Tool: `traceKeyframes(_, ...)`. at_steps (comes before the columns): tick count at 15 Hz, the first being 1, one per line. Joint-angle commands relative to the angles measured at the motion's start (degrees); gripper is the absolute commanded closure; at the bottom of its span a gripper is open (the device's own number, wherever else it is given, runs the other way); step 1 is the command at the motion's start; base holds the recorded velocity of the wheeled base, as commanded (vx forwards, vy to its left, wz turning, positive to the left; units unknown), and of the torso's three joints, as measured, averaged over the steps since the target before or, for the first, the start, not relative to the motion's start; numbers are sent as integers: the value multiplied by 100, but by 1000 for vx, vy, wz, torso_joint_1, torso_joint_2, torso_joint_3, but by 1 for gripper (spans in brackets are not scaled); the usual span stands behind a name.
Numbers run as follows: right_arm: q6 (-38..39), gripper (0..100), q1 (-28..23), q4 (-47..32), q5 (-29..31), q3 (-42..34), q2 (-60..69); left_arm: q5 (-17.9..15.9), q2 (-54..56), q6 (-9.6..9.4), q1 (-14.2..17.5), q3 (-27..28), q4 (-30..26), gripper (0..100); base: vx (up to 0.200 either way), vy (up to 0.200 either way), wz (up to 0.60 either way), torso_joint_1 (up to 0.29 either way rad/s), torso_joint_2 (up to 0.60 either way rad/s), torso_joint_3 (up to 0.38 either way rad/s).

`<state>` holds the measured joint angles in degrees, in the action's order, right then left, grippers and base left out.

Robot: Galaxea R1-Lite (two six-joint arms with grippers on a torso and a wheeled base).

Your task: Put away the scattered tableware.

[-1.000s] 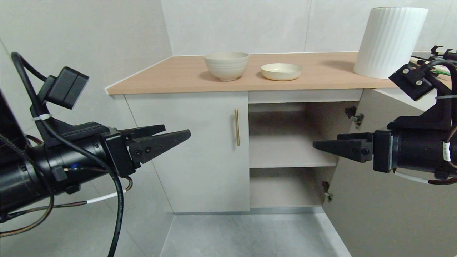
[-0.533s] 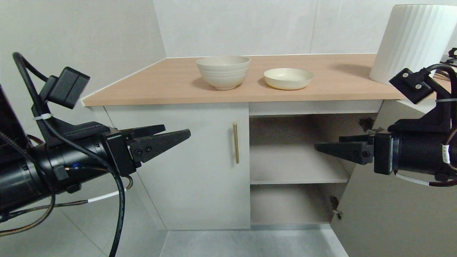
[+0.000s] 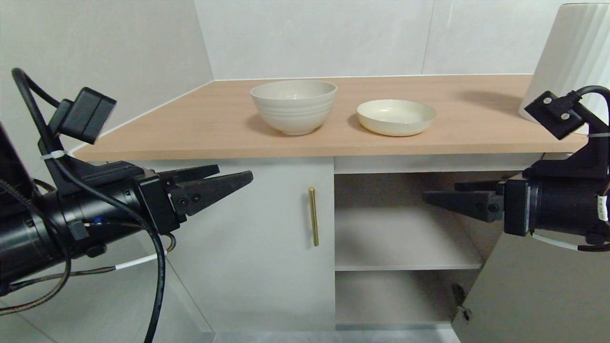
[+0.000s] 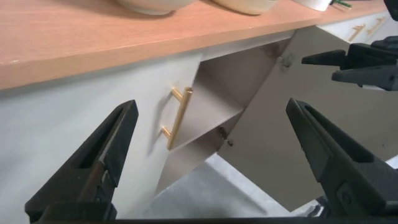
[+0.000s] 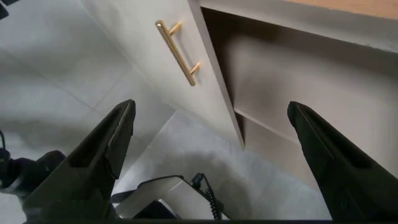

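A deep cream bowl (image 3: 293, 105) and a shallow cream dish (image 3: 395, 116) stand side by side on the wooden countertop (image 3: 190, 128). Both arms hang in front of the cabinet, below counter height. My left gripper (image 3: 233, 174) is open and empty, level with the closed left door (image 3: 257, 247). In the left wrist view it (image 4: 210, 107) faces the gold handle (image 4: 177, 118). My right gripper (image 3: 441, 191) is open and empty too, in front of the open compartment. In the right wrist view it (image 5: 210, 107) points at the cabinet shelf (image 5: 273, 134).
The right cabinet door (image 3: 524, 290) stands swung open below my right arm. Inside are a bare upper shelf (image 3: 405, 238) and a lower space. A tall white ribbed cylinder (image 3: 572, 57) stands at the counter's right end. A gold handle (image 3: 313, 223) marks the closed door.
The whole head view has shifted: counter and cabinet now look nearer and lower, so the camera moved. Both grippers keep the same open pose.
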<state>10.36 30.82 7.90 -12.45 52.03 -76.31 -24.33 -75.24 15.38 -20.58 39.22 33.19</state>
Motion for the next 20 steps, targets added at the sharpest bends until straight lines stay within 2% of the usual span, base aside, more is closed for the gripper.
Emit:
traceKeyframes(1, 1, 0, 12, 1, -3, -9, 38, -1, 1, 8, 1, -2, 3, 0, 0, 0, 0, 0, 0, 0)
traceKeyframes(8, -8, 0, 38, 1, -3, -9, 2, -1, -26, 8, 1, 7, 3, 0, 0, 0, 0, 0, 0, 0)
traceKeyframes(12, -175, 0, 38, 1, 5, -70, -15, 7, -52, 8, 1, 7, 3, 0, 0, 0, 0, 72, -242, -257)
traceKeyframes(20, -280, 0, 38, 1, 5, -114, -77, 7, -87, 8, 1, 7, 3, 0, 0, 0, 0, 155, -491, -308)
